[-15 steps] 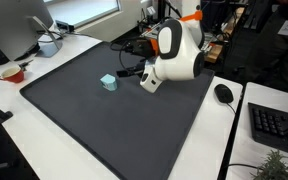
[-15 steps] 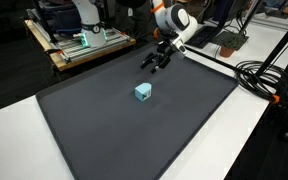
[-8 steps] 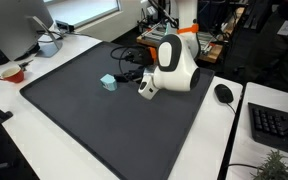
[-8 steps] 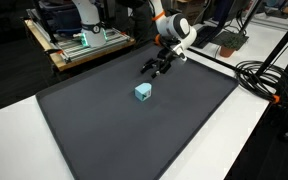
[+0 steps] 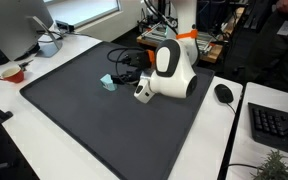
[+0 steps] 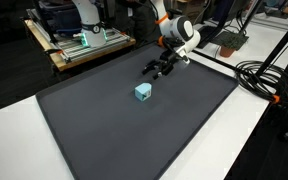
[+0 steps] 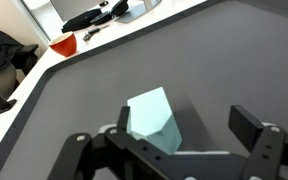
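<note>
Likely light and rigid, the pale blue block looks best pinched across flat opposite faces; the gripper stands spread, holding nothing.

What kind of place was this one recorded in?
Probably an office or lab: a keyboard and computer mouse sit on the white desk beside the dark mat, and a monitor stands across the mat.

One cube, one mat — one mouse

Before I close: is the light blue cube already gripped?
No, in an exterior view the gripper hangs apart from the light blue cube.
</note>
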`<state>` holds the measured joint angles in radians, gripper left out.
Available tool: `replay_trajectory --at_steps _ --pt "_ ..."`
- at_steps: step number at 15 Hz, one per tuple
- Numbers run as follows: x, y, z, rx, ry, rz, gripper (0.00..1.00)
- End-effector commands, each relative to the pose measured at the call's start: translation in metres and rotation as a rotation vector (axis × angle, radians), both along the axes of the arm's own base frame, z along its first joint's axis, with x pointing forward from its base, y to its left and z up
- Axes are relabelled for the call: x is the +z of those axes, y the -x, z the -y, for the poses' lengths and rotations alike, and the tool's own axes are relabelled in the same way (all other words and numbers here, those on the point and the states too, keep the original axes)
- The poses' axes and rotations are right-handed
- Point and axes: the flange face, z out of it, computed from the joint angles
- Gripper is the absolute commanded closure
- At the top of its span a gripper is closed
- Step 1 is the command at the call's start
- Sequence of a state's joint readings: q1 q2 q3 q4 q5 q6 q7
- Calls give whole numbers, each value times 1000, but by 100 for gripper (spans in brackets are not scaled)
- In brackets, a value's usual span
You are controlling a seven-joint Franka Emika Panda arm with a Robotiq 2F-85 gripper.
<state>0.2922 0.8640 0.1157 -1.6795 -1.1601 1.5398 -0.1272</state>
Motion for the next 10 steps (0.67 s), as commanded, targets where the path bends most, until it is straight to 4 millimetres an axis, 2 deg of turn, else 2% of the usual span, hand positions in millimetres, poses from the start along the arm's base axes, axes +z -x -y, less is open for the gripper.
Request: replay_trajectory --at_steps 1,10 --pt "-13 -13 7 3 91 -63 0" --pt "-37 -18 14 124 122 -235 0"
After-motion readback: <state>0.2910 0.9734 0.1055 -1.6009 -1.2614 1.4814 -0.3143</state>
